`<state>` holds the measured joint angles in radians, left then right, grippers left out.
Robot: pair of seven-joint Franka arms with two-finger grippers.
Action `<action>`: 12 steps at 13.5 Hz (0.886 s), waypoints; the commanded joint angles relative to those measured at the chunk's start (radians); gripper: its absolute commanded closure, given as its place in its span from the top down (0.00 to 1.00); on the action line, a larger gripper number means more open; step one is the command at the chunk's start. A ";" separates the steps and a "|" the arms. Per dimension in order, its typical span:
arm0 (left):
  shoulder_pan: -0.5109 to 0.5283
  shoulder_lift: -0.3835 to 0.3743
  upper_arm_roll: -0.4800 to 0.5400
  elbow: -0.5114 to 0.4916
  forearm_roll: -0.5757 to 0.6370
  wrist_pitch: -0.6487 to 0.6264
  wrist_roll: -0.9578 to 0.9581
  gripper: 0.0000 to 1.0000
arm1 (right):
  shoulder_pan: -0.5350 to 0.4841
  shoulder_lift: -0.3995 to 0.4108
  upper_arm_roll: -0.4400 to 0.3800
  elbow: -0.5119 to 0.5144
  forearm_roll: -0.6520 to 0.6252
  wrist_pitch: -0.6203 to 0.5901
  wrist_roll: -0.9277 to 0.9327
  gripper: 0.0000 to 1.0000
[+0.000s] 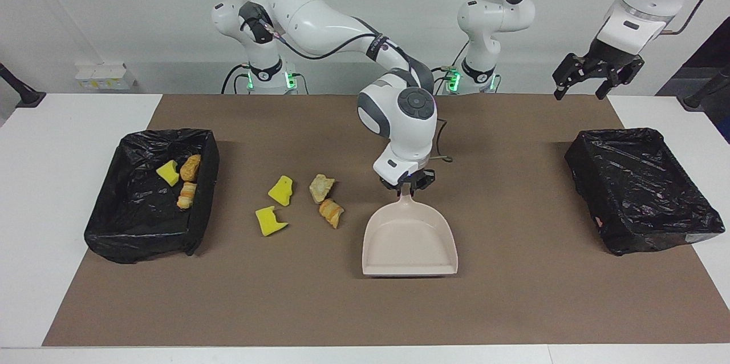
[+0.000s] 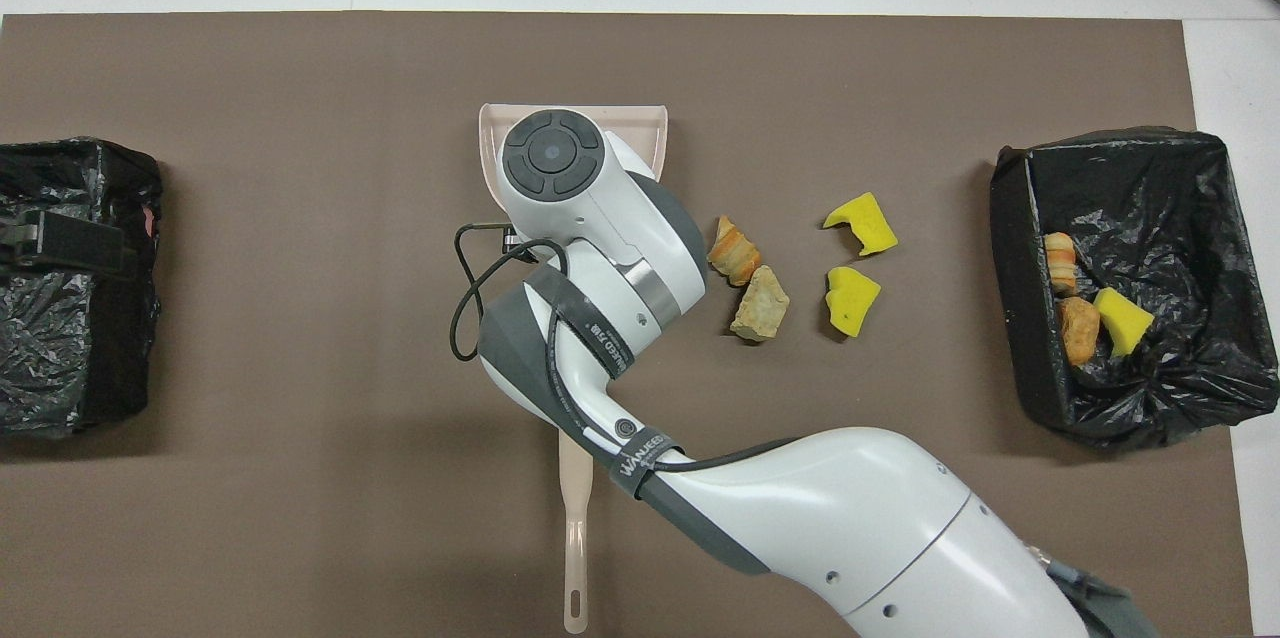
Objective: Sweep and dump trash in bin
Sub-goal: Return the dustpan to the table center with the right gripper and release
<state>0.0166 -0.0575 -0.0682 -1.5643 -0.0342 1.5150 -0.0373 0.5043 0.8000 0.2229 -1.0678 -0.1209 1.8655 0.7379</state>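
Observation:
My right gripper [image 1: 406, 183] is shut on the handle of the beige dustpan [image 1: 409, 245], which lies on the brown mat with its mouth facing away from the robots. In the overhead view the right arm's wrist covers most of the dustpan [image 2: 655, 123]. Beside it, toward the right arm's end, the trash lies loose: a golden lump [image 1: 331, 212], a tan lump [image 1: 321, 186] and two yellow sponge chunks [image 1: 281, 190] [image 1: 269, 220]. The black-lined bin [image 1: 137, 213] at the right arm's end holds a yellow chunk [image 1: 167, 172] and two bread lumps [image 1: 190, 167]. My left gripper [image 1: 596, 76] waits open, high over the table.
A second black-lined bin [image 1: 641, 187] stands at the left arm's end of the mat. The beige brush [image 2: 575, 528] lies on the mat nearer to the robots than the dustpan, partly under the right arm.

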 commanded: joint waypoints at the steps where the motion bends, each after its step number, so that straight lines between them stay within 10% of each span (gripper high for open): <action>1: -0.003 -0.005 -0.001 -0.005 0.016 0.010 0.002 1.00 | -0.017 0.011 0.016 0.031 0.020 0.001 0.014 0.48; 9: -0.003 -0.005 -0.001 -0.005 0.016 0.010 0.002 1.00 | -0.053 -0.189 0.015 -0.096 0.030 0.004 0.034 1.00; 12: -0.003 -0.005 -0.001 -0.005 0.016 0.010 0.002 1.00 | -0.055 -0.364 0.016 -0.274 0.070 -0.003 -0.009 1.00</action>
<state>0.0166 -0.0575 -0.0686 -1.5642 -0.0342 1.5150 -0.0373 0.4650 0.5885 0.2262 -1.1457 -0.1036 1.8438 0.7407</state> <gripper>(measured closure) 0.000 0.000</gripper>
